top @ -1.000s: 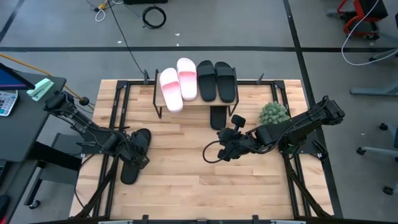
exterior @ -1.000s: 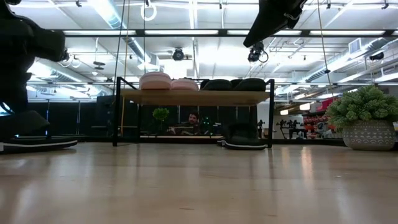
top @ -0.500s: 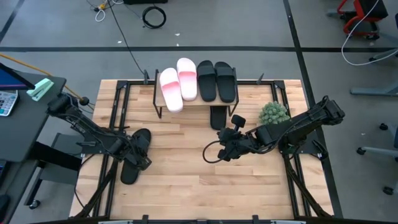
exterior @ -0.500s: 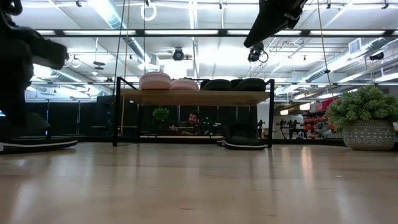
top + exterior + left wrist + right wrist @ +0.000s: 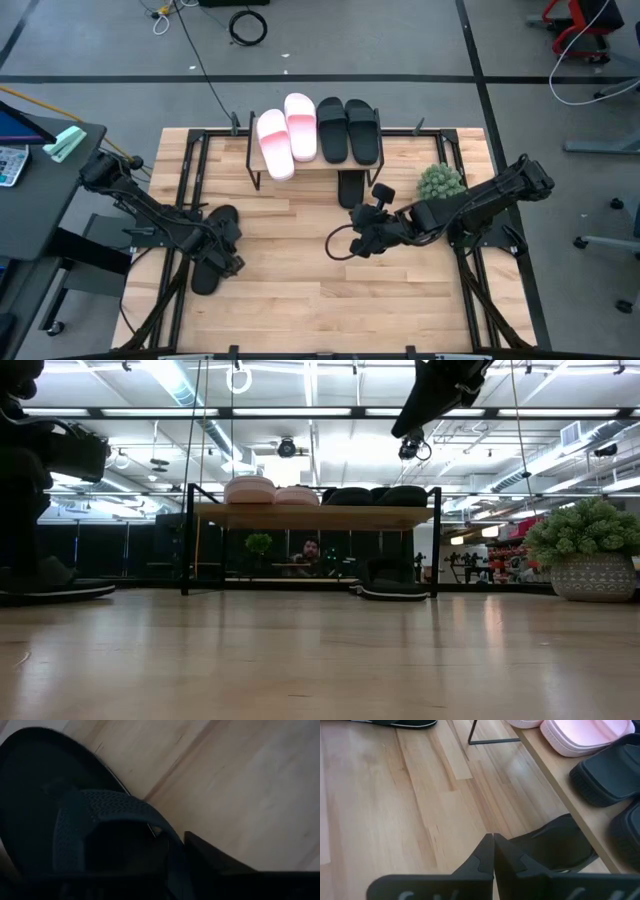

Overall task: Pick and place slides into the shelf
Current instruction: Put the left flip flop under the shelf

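The shelf [image 5: 315, 160] stands at the table's far edge. Two pale pink slides [image 5: 285, 135] and two black slides [image 5: 348, 130] lie on its plank top. A third black slide [image 5: 350, 188] lies on the table below, half under the plank. Another black slide [image 5: 207, 255] lies flat on its sole at the table's left. My left gripper [image 5: 228, 258] is down over it, nearly shut and closing. In the left wrist view one finger [image 5: 215, 862] stands outside the strap [image 5: 115, 812]; the other finger is lost in the dark under the strap. My right gripper [image 5: 358, 242] hovers shut near the table's middle. My left gripper comes down from above at the strap [image 5: 150, 822] of the black slide, at the strap's side edge. I cannot tell whether the fingers touch it. The slide lies on the table.
A small potted plant [image 5: 440, 182] stands right of the shelf, close to my right arm. A black cable loops in the air beside my right gripper [image 5: 340, 245]. Bare wood stretches across the near half of the table [image 5: 320, 310].
My left gripper has come lower over the black slide's strap. The slide has shifted slightly on the table.
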Robot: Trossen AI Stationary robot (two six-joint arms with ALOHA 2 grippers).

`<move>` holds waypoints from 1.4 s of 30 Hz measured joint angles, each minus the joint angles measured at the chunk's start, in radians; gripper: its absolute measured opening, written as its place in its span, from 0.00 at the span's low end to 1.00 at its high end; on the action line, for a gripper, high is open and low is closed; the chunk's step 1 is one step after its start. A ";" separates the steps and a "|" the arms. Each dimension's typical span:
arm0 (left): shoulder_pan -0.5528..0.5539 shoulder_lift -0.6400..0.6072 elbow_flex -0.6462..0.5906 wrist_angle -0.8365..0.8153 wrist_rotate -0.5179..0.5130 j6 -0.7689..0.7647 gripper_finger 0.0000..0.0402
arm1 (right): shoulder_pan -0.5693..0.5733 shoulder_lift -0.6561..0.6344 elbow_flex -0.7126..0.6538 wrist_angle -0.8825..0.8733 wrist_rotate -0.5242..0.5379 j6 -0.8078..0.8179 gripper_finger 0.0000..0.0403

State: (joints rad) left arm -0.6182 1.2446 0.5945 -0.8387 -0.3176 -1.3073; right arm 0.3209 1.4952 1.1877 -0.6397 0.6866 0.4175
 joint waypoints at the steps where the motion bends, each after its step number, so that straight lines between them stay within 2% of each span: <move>1: 0.000 0.000 0.000 0.003 -0.001 0.012 0.12 | -0.001 0.000 0.000 0.000 0.000 0.000 0.01; 3: 0.000 0.000 0.000 0.028 -0.016 0.057 0.04 | -0.007 0.000 0.000 0.000 0.000 0.000 0.01; 8: 0.025 0.000 -0.002 0.218 -0.144 0.190 0.03 | -0.013 0.000 0.000 0.000 0.000 -0.015 0.01; 16: 0.203 0.001 -0.002 0.702 -0.226 0.508 0.02 | -0.035 0.000 0.000 0.000 0.000 -0.026 0.01; 20: 0.308 0.001 -0.002 0.810 -0.279 0.565 0.01 | -0.038 0.000 0.000 -0.001 0.000 -0.027 0.01; 24: 0.405 0.001 -0.002 0.825 -0.278 0.582 0.02 | -0.037 0.000 0.000 -0.006 -0.003 -0.027 0.01; 29: 0.465 0.028 -0.002 0.857 -0.210 0.548 0.01 | -0.037 0.000 0.000 -0.006 -0.012 -0.028 0.01; 35: 0.519 0.131 -0.001 0.973 -0.147 0.503 0.04 | -0.037 0.000 0.000 -0.012 -0.012 -0.029 0.01; 42: 0.574 0.239 -0.001 1.054 -0.129 0.580 0.06 | -0.037 0.000 0.000 -0.012 -0.012 -0.029 0.01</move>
State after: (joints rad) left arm -0.0439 1.4838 0.5936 0.2151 -0.4466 -0.7275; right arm 0.2836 1.4952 1.1877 -0.6516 0.6746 0.3889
